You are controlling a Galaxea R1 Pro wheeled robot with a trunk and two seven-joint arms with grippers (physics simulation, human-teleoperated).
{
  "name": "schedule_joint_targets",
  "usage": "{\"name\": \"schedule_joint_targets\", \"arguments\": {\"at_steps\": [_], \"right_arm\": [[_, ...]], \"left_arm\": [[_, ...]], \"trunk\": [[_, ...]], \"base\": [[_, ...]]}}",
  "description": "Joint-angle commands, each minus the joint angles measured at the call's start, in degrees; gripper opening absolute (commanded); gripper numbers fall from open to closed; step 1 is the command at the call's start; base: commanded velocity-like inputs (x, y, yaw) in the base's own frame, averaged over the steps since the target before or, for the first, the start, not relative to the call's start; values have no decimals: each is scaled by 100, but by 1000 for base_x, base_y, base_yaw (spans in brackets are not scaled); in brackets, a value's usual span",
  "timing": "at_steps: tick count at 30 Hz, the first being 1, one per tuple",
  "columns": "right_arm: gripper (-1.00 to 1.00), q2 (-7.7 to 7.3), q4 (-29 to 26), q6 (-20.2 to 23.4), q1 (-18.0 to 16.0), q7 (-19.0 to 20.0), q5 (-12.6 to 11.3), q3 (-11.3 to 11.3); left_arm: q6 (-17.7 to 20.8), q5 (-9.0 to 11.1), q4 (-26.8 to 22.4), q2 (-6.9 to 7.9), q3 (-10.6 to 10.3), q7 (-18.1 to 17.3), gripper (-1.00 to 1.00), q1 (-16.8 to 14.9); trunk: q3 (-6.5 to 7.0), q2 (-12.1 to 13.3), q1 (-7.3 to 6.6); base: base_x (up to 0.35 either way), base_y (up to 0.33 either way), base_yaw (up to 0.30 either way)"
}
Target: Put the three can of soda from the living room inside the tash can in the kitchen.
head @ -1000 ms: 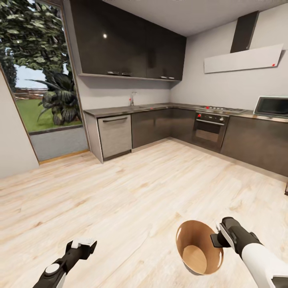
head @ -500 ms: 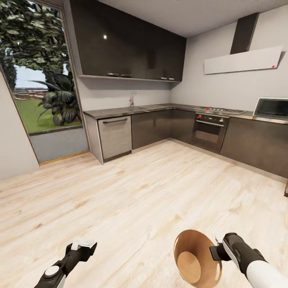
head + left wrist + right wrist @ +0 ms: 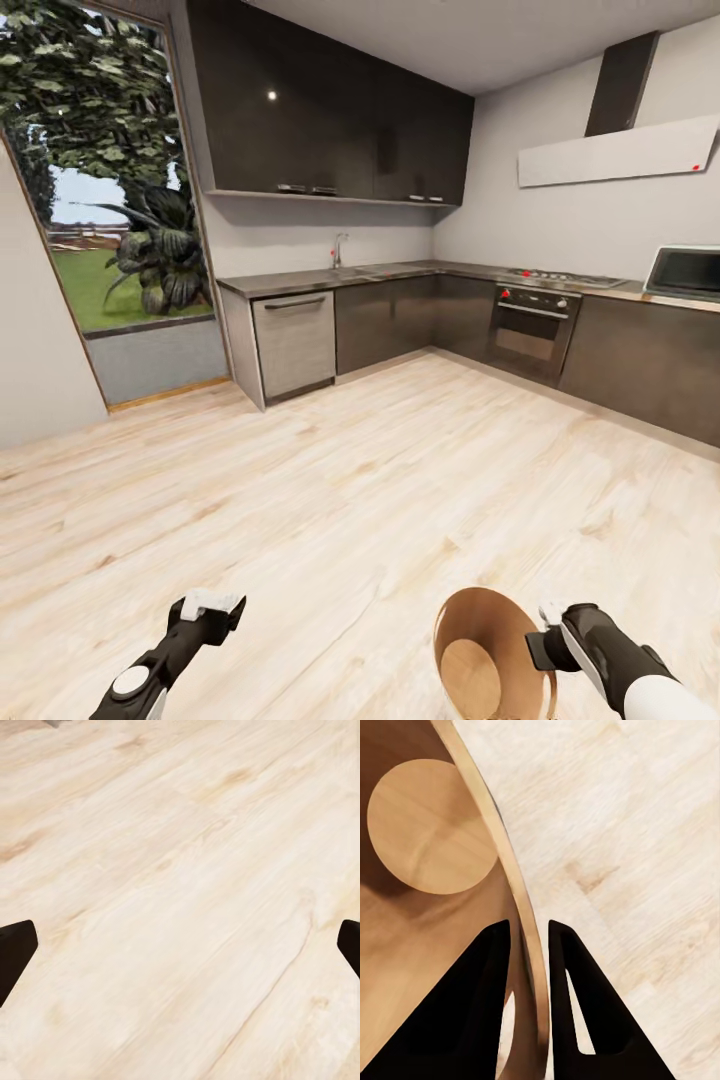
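Copper-brown tash can (image 3: 490, 655) hangs tilted from the right gripper (image 3: 526, 937), pinched shut across its rim with one finger inside, apparently for carrying, while the left gripper (image 3: 208, 606) stays empty, spread wide over pale wood floor (image 3: 180, 870).

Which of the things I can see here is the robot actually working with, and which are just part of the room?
Part of the job:
- trash can, empty inside, its rim pinched by the right gripper
- left gripper, open and holding nothing

Just part of the room:
- dishwasher
- oven
- microwave
- tap
- window
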Motion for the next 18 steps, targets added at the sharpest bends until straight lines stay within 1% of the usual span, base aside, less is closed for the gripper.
{"name": "schedule_joint_targets", "arguments": {"at_steps": [1,18], "right_arm": [[-100,4,0,-36,-1,13,-31,-6],[-100,16,8,-104,2,13,-24,1]], "left_arm": [[-8,-1,-6,0,-1,-1,100,0],[-21,-2,-19,0,-2,-2,100,0]], "trunk": [[6,0,0],[107,0,0]], "base": [[0,0,176],[0,0,193]]}}
